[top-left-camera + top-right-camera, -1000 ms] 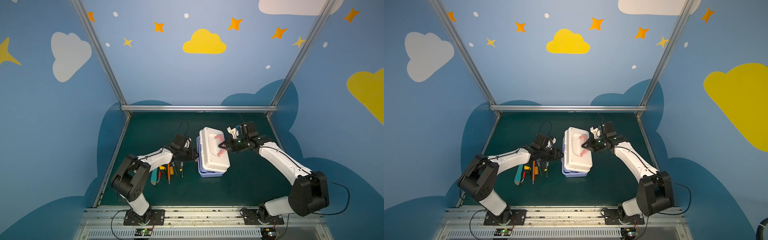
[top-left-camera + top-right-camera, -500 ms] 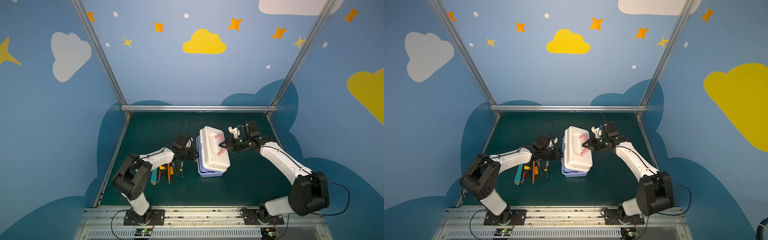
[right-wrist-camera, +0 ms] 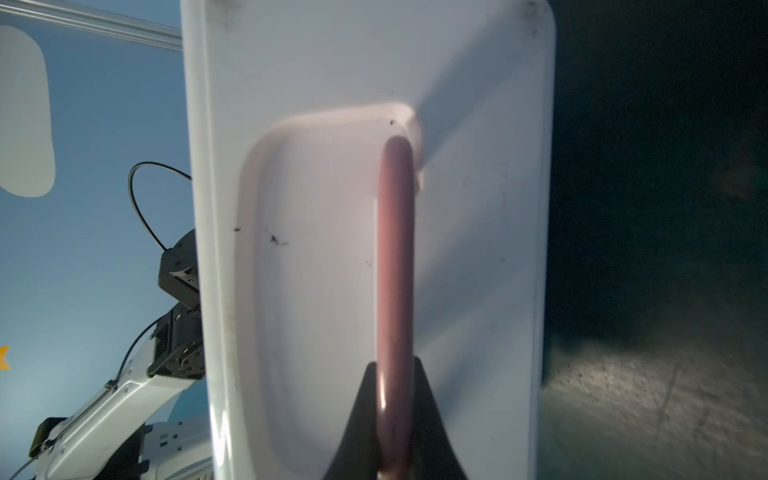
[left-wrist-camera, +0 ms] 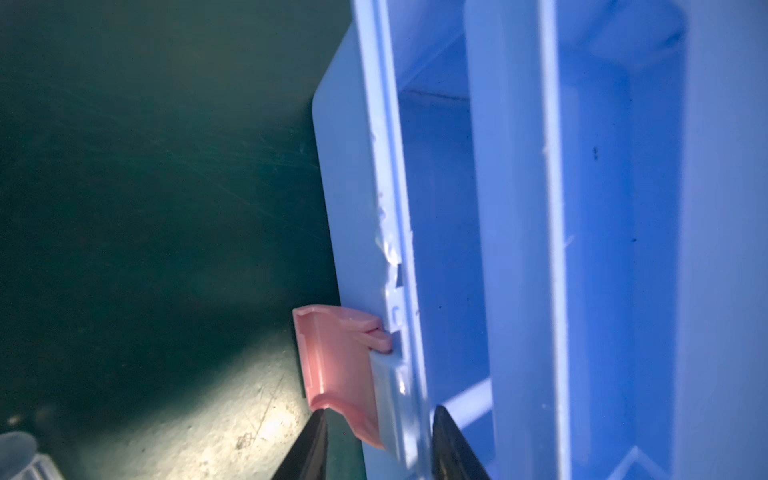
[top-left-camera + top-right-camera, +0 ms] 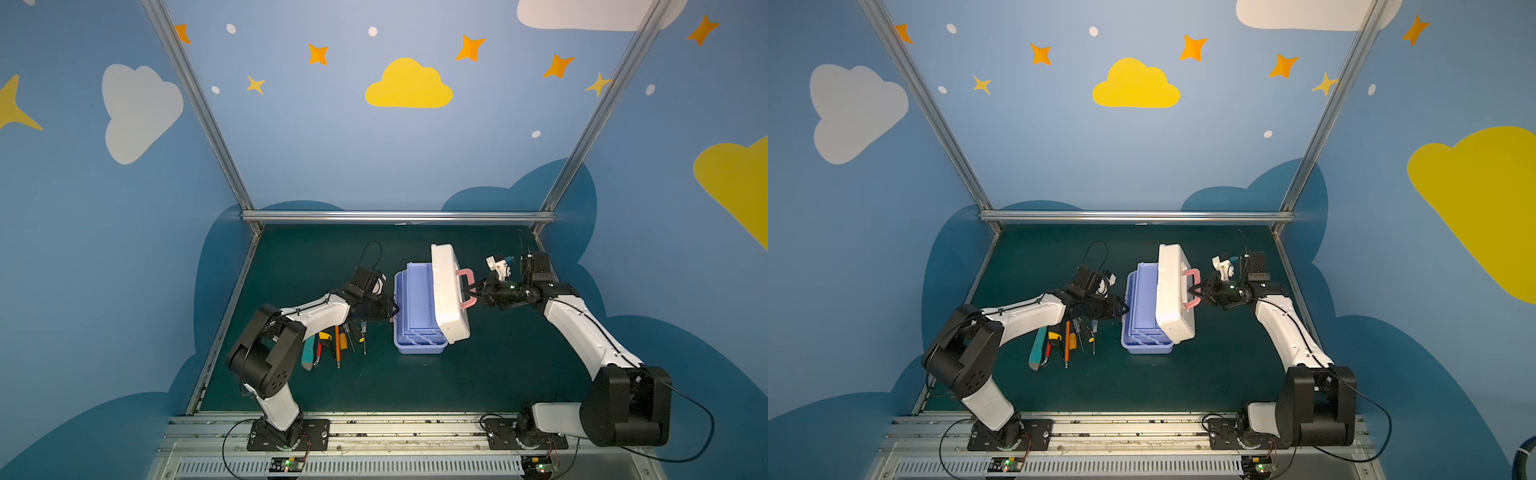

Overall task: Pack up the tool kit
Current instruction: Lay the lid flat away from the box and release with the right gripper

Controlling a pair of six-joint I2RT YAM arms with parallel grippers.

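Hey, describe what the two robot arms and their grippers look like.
The left arm and right arm have white link shells, black joint housings and black base plates. Black cables run along them, one looping above the left wrist. The left gripper and right gripper have slim, tapered black fingers.

No text, label or number is legible — anywhere.
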